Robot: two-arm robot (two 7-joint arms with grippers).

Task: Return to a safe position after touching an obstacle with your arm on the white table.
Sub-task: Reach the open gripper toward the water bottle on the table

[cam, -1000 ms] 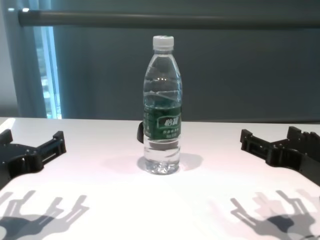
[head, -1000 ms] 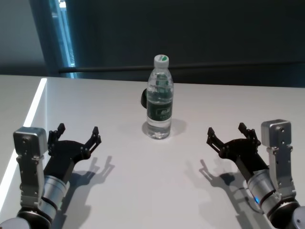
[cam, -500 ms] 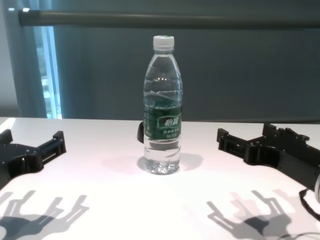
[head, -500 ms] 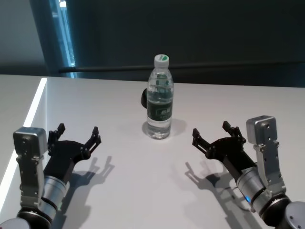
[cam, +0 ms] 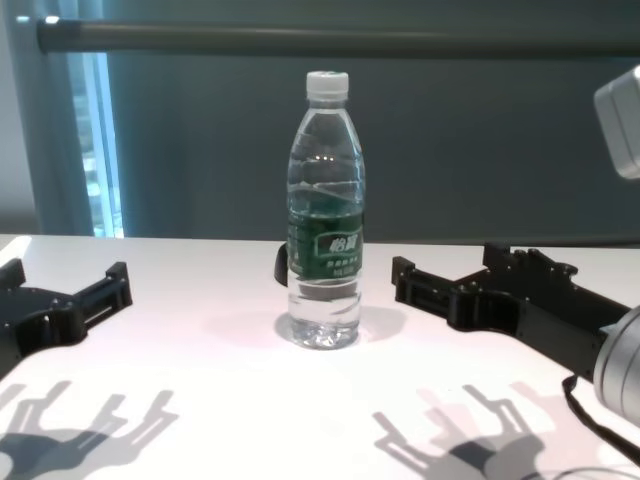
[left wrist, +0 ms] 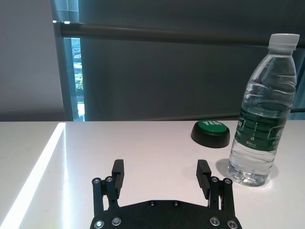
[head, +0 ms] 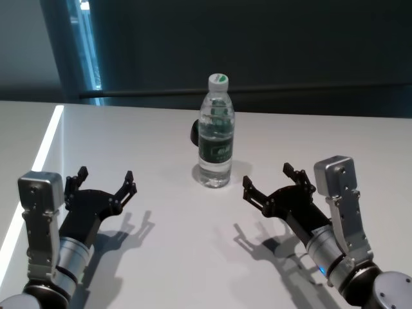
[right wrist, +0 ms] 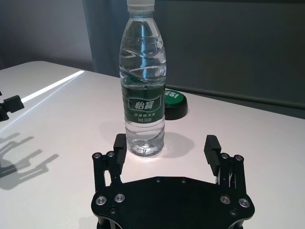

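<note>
I see the bottle (head: 217, 132) standing upright near the middle of the white worktop (head: 167, 257), its white cap on and the dark green label wrapped around its midsection. It looks mostly full of clear water. Just behind it, on its left, sits a low black puck with a green button top (right wrist: 172, 101); in the head view only a sliver of it peeks out from behind the bottle.

My right tool (head: 270, 187) is stretched toward the bottle from the right, hovering low over the worktop. Its fingers are spread wide and hold nothing. In the right wrist view the bottle (right wrist: 144, 81) stands just ahead of the tool (right wrist: 166, 145), lined up nearer to one finger than the other, with a visible gap between the fingertips and the plastic. From the chest view the nearest fingertip (cam: 405, 276) sits just beside the bottle's base (cam: 325, 325) without touching.

My left tool (head: 103, 185) is parked well to the left of the bottle, low over the worktop, fingers likewise wide apart and empty. In the left wrist view the bottle (left wrist: 263, 107) stands well off to one side of the tool (left wrist: 163, 174).

Both tools cast sharp shadows on the worktop beneath them.
</note>
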